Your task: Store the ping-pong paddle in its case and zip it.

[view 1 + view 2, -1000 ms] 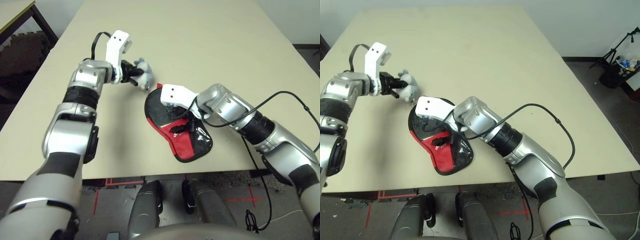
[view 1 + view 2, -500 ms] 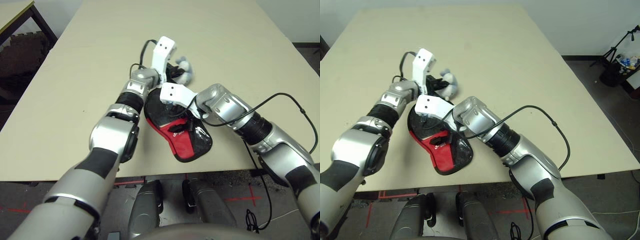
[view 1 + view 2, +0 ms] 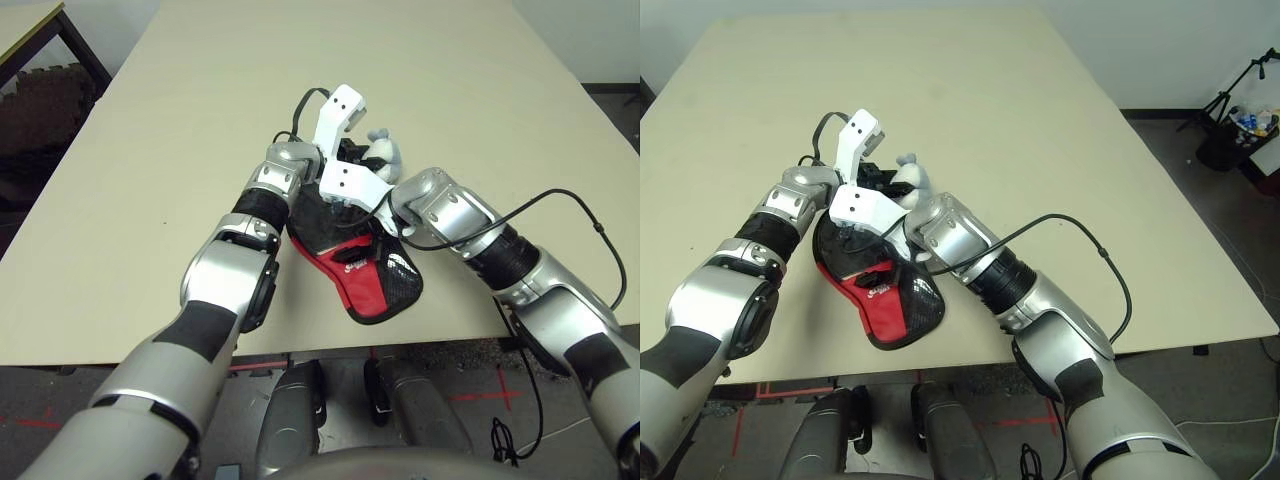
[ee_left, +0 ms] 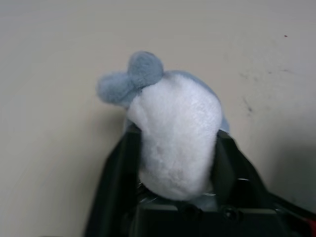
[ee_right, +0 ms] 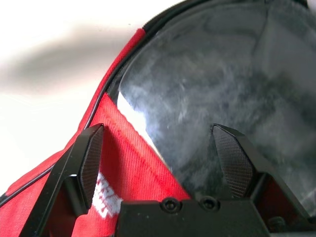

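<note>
The case [image 3: 366,292], black and red with a mesh panel, lies near the table's front edge. Through its opening the right wrist view shows the glossy black face of the ping-pong paddle [image 5: 222,84] beside a red flap [image 5: 133,163] with a white logo; the handle is hidden. My right gripper [image 5: 157,133] hovers open just over the case, one finger above the red flap and one above the black face. My left gripper [image 4: 176,133] is behind the case, next to the right wrist. Its fingers stand apart on either side of a white plush ball [image 4: 170,103] with a blue-grey ear.
The beige table [image 3: 150,200] stretches wide to the left, right and far side of the arms. The case lies close to the front edge. A black cable [image 3: 575,192] loops off my right forearm. A dark-framed table [image 3: 40,40] stands at far left.
My left arm has swung right with the plush ball, from left of the case to just behind it, beside the right wrist. Its fingers have spread. The right arm has barely moved.
</note>
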### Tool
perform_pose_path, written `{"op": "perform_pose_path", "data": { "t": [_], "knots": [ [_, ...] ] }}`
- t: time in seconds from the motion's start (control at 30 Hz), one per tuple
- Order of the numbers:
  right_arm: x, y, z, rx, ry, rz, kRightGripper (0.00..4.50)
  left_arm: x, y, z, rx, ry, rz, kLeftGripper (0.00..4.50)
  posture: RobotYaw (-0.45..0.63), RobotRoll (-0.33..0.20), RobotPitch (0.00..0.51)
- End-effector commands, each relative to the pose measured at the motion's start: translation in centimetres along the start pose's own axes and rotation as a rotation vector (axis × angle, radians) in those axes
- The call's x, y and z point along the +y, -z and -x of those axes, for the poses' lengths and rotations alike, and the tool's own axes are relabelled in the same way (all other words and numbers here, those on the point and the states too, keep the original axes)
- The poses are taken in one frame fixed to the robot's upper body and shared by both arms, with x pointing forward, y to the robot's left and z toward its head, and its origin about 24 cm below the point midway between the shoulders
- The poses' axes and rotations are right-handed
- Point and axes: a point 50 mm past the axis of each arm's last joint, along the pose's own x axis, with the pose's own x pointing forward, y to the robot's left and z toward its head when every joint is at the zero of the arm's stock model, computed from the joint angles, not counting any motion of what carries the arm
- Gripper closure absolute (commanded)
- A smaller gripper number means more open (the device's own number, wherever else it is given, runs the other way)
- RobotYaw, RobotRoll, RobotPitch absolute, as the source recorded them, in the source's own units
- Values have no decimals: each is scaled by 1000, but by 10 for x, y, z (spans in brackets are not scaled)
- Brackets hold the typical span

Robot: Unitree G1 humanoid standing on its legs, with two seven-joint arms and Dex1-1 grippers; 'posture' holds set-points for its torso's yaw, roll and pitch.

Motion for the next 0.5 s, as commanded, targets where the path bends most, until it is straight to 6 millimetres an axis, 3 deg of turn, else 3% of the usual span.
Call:
{"op": "perform_pose_path", "data": {
  "t": [0.03,0.07,0.3,0.37,0.5],
  "knots": [
    [10,12,7,22,-58,-79,0,1,-3,3,-43,-3,26,341,-114,0,185],
    [13,14,11,24,-74,-95,0,2,-7,4,-76,-10,28,63,-117,0,184],
    [19,33,43,29,-94,-183,0,1,-34,10,-222,59,140,25,-134,0,171],
    [12,31,58,10,-70,-199,0,0,-38,13,-232,80,141,25,-136,0,164],
    [-28,20,87,-59,155,-229,0,1,-37,21,-202,90,128,25,-147,0,156]
  ]
}}
